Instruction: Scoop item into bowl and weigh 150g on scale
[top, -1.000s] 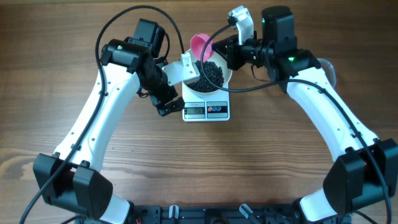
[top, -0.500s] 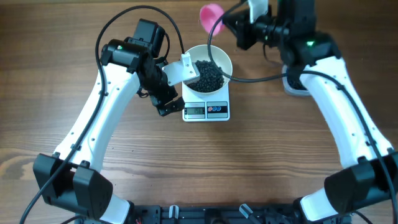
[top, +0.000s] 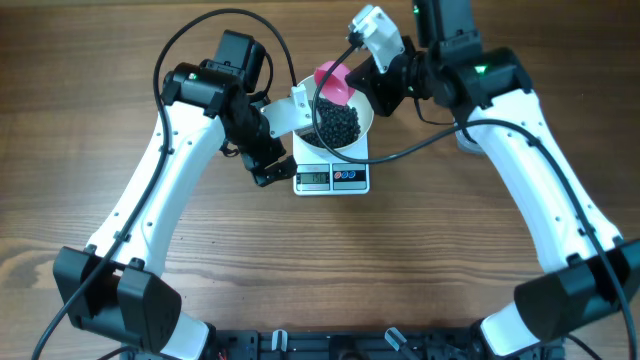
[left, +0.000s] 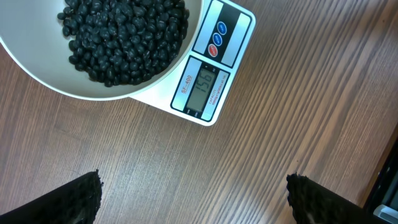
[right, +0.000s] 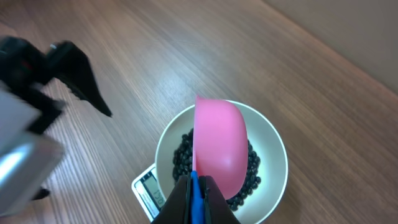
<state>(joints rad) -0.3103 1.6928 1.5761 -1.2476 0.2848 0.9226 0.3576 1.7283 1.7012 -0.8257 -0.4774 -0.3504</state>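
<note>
Jaws of right gripper (right: 196, 186) clamped on pink scoop (right: 217, 143), swung back over bowl (right: 270, 140) just ahead; left gripper (left: 196, 198) gaping, empty, beans (left: 124, 37) and scale (left: 206, 84) just beyond its tips. Likely fine-tuning the weight.

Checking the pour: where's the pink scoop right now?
Overhead view, top centre: the pink scoop hangs over the far rim of the bowl on the scale, held by the right gripper.

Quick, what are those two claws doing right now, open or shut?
Left gripper: open, empty.
Right gripper: shut on the pink scoop.
</note>
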